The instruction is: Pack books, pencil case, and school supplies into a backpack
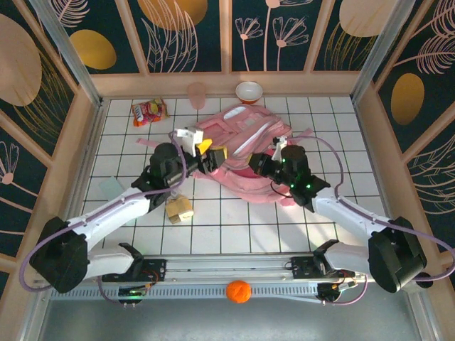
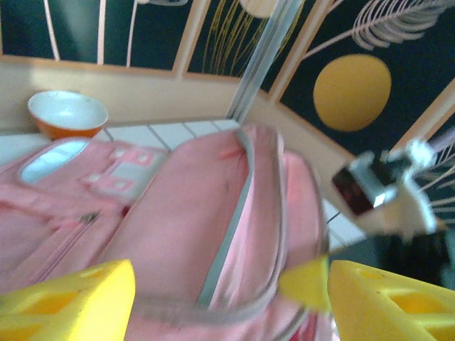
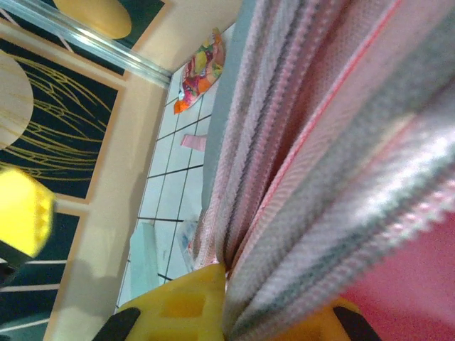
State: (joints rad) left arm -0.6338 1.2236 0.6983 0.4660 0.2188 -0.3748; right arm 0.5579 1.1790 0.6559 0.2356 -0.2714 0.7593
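Observation:
The pink backpack (image 1: 238, 142) lies in the middle of the table with its main opening toward me. My right gripper (image 1: 260, 164) is shut on the grey zip edge of the backpack (image 3: 320, 142), pinched between its yellow fingers (image 3: 185, 305). My left gripper (image 1: 211, 153) is open at the backpack's left side. Its yellow fingers (image 2: 67, 302) stand wide apart, with the backpack's zip rim (image 2: 234, 213) running between them. School supplies lie on the tiles: tan blocks (image 1: 179, 208) and a pale teal square (image 1: 111, 186). The books and the pencil case are out of view.
A red-and-yellow snack packet (image 1: 148, 110) lies at the back left. A pink cup (image 1: 197, 94) and an orange-and-white bowl (image 1: 249, 91) stand by the back wall. Wooden walls ring the table. An orange ball (image 1: 239, 291) sits on the front rail.

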